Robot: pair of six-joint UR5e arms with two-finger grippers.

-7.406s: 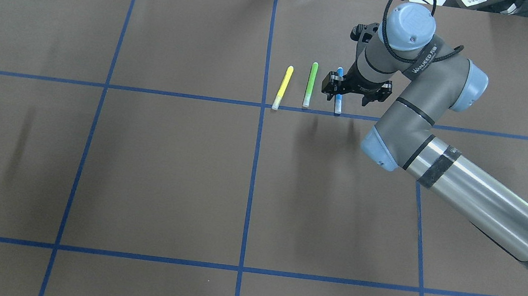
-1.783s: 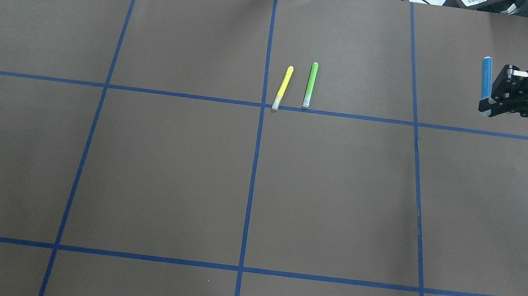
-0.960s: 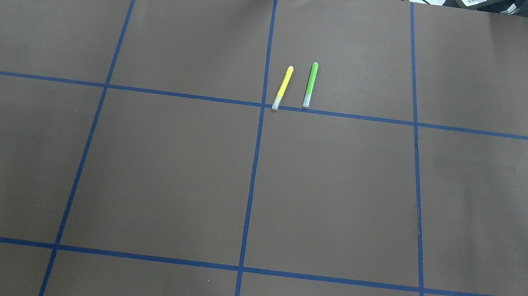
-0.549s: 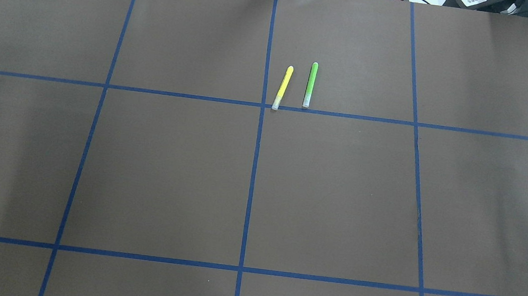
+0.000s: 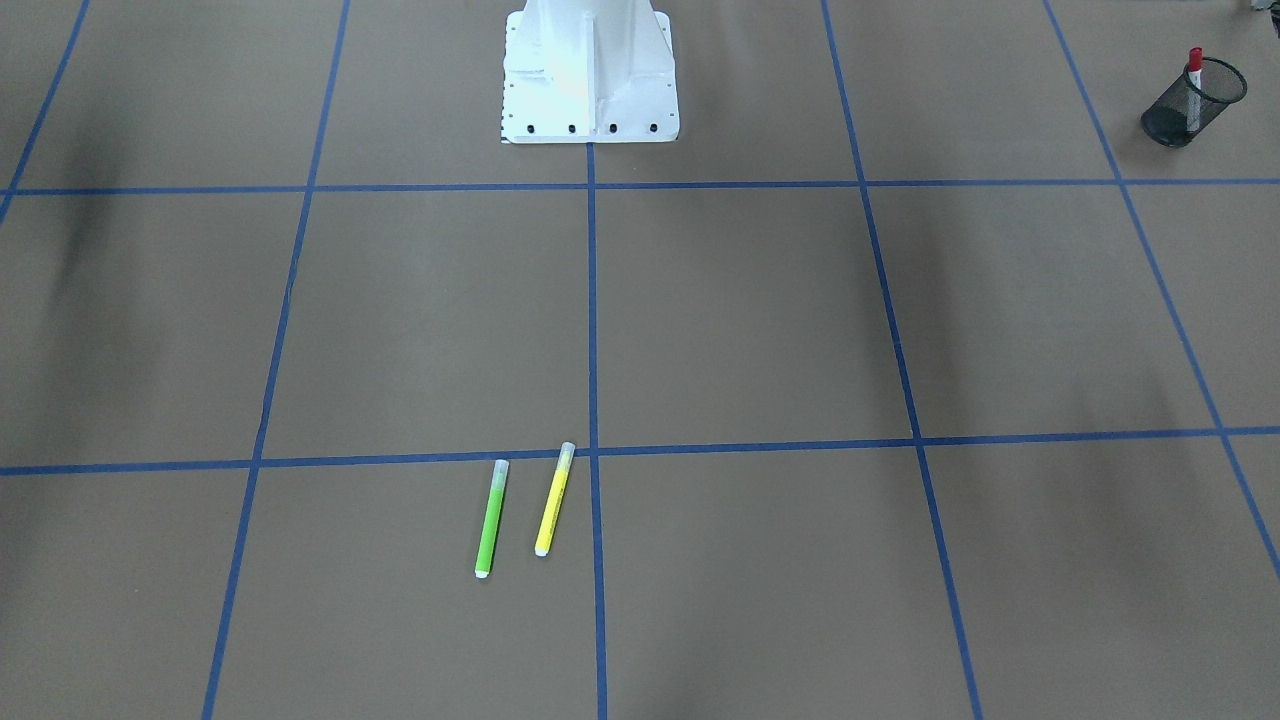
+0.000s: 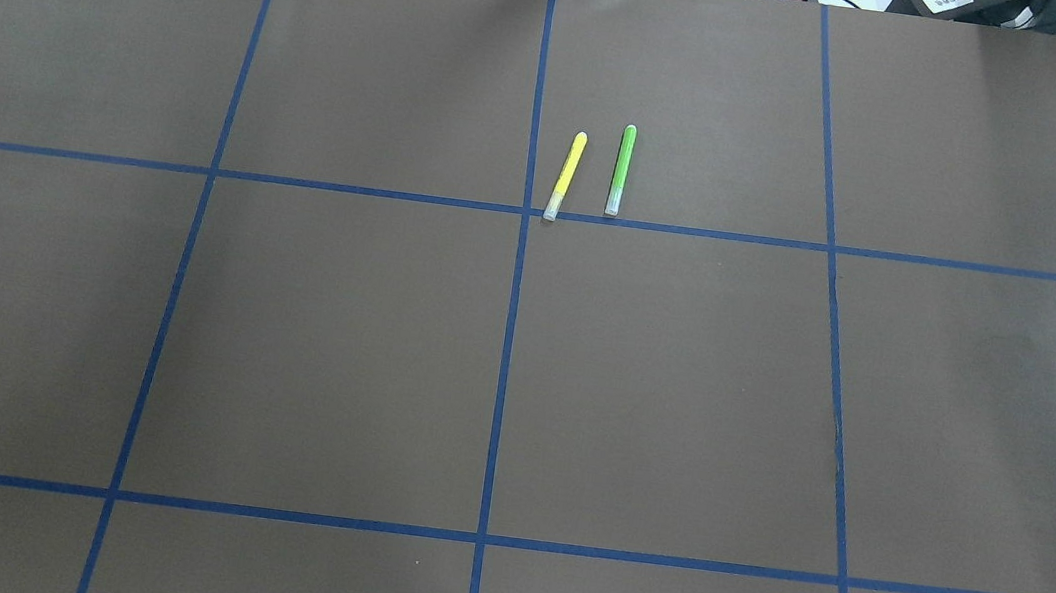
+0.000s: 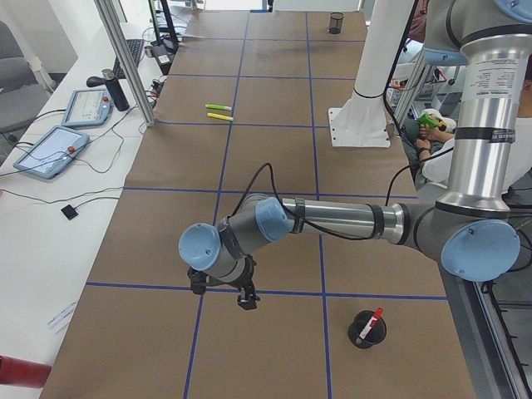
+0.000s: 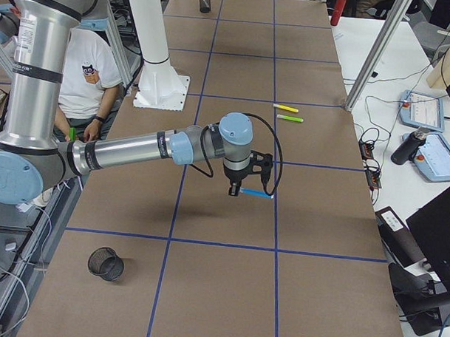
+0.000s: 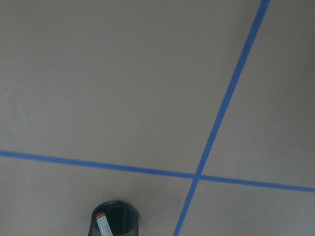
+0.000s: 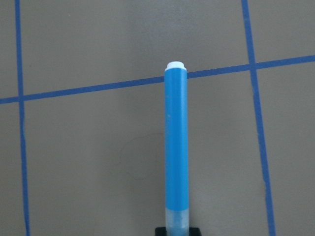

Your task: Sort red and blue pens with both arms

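Note:
The blue pen (image 10: 176,142) juts out level from my right gripper (image 10: 177,231), which is shut on its clear-capped end. In the exterior right view the right gripper (image 8: 239,190) holds the blue pen (image 8: 256,192) a little above the brown table. The red pen (image 5: 1194,62) stands in a black mesh cup (image 5: 1190,105); the left wrist view has that red pen (image 9: 104,224) at its bottom edge. My left gripper (image 7: 246,299) hangs over the table near that cup (image 7: 366,334); it is open. Neither arm shows in the overhead view.
A yellow marker (image 6: 565,175) and a green marker (image 6: 620,169) lie side by side near the table's centre line. A second black mesh cup (image 8: 105,264) stands on the table at the robot's right. A seated person (image 8: 88,67) is behind the robot's white base (image 5: 588,70).
My right gripper lifted the blue pen from beside the green marker and carried it rightward, out of the overhead view. The yellow and green markers have not moved.

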